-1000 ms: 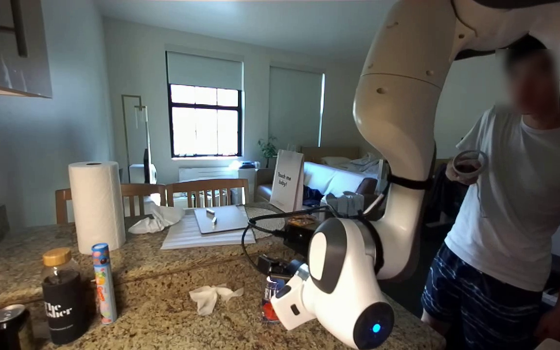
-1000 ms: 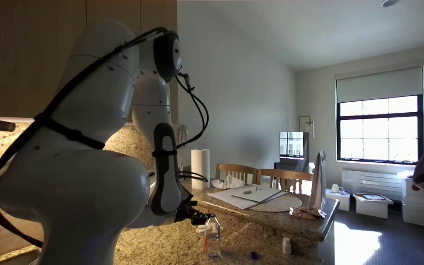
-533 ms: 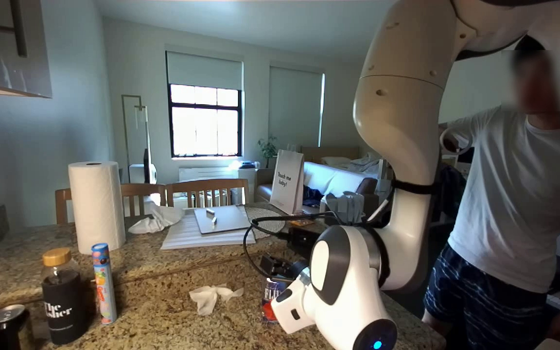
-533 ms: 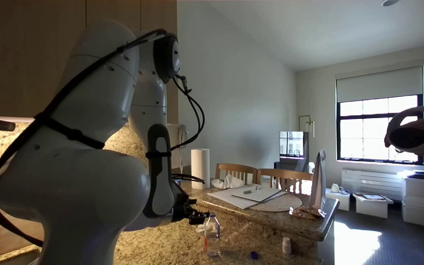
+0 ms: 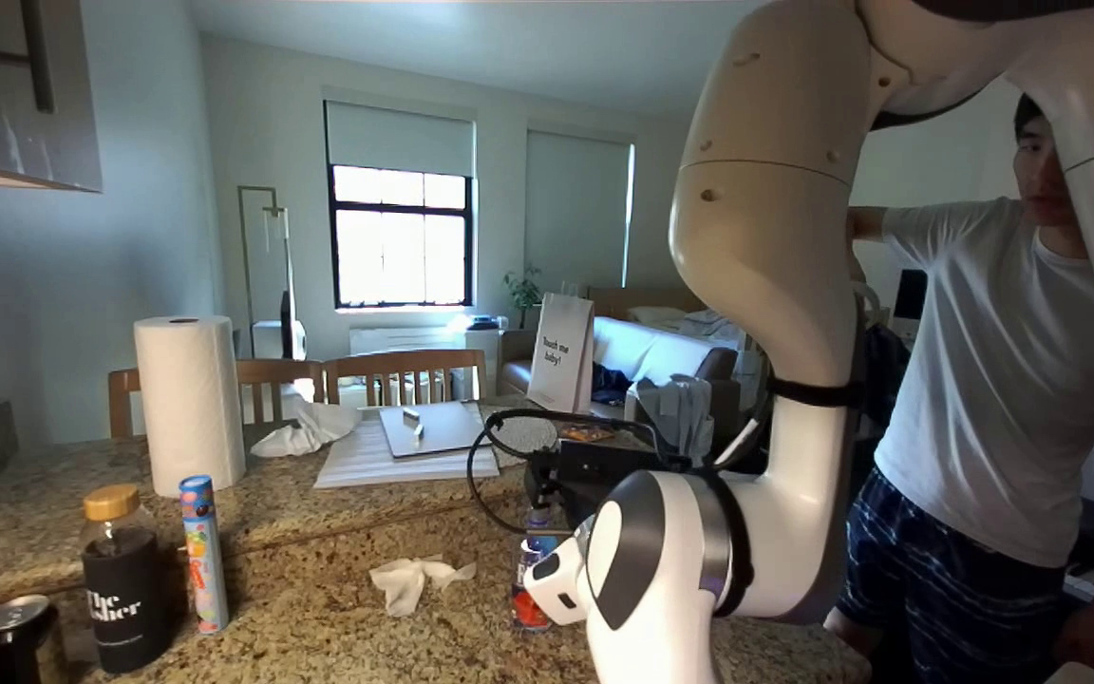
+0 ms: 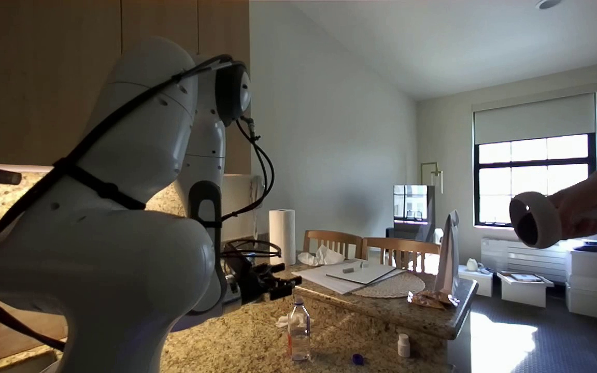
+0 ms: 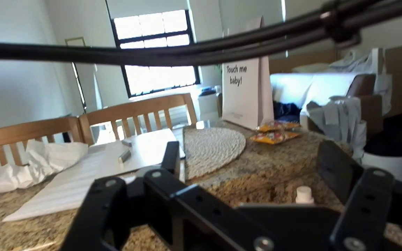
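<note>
Tool [image 7: 251, 161], jaws spread, hangs near the top of an upright bottle [image 6: 299, 332]; a blue cap [image 6: 357, 359] and white vial [image 6: 403, 346] sit on the desk [image 6: 221, 342].

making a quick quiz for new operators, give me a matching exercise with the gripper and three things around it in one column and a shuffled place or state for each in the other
Things
1. gripper
2. clear bottle
3. paper bag
4. woven mat

Places and states
A. lying flat on the raised counter
B. open, holding nothing
C. upright on the lower counter
D. lettered "Touch me baby!"

Right pairs: 1-B, 2-C, 3-D, 4-A
</note>
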Available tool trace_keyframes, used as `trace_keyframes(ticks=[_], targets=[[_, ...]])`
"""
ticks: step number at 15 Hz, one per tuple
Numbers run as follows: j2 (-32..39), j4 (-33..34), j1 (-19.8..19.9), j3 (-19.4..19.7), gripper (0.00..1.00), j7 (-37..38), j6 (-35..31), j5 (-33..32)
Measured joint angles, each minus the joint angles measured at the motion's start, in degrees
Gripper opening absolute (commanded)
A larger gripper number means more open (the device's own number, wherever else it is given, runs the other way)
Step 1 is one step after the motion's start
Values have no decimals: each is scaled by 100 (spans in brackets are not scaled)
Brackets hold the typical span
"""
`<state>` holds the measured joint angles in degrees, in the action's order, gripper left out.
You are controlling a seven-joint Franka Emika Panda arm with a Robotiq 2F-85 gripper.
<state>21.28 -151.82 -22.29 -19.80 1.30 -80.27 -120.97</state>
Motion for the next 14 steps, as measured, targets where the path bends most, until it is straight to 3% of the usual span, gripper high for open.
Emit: trace_keyframes(ticks=[3,8,12,14], targets=[[448,458,-105,-88,100,-22,560,928],[1308,1681,44,37,100,-29,577,1972],[1597,2644,106,-43,100,-203,574,2846],[1615,2763,68,-49,100,-217,573,2881]])
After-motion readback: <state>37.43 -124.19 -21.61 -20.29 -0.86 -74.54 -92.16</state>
